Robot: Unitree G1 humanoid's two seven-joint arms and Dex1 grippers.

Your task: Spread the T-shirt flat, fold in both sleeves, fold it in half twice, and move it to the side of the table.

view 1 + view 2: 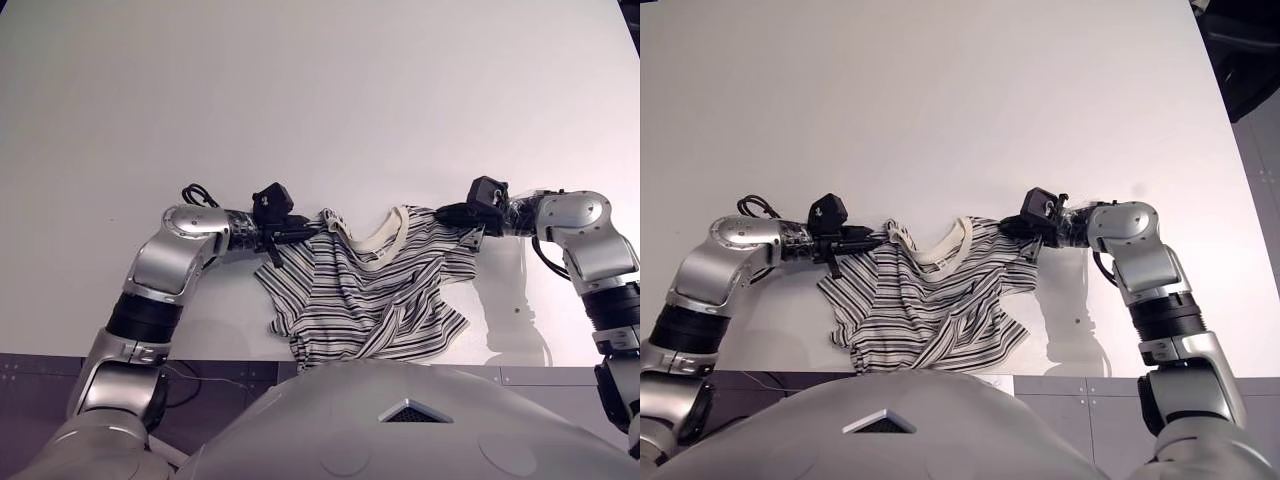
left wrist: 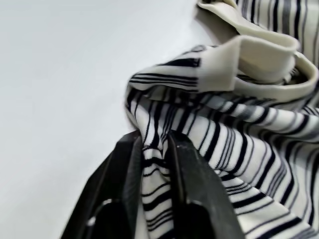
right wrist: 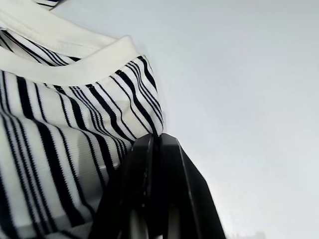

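T-shirt (image 1: 365, 300), striped with a cream collar (image 1: 378, 240), lies crumpled at the 6 o'clock edge of the white table (image 1: 300, 90), neck opening toward 12 o'clock. The left gripper (image 2: 153, 138) is clamped on a pinch of striped cloth at the garment's 10 o'clock shoulder. The right gripper (image 3: 157, 139) is closed on the cloth edge just beside the collar band, at the 2 o'clock shoulder. The upper edge is drawn out between the two grips, but the body below is bunched, with diagonal twisted folds toward 5 o'clock, though the left sleeve lies out distinctly. Judged progress: the spreading step is in hand and unfinished. Both sleeve folds, the two halvings and the move to the table's side remain.
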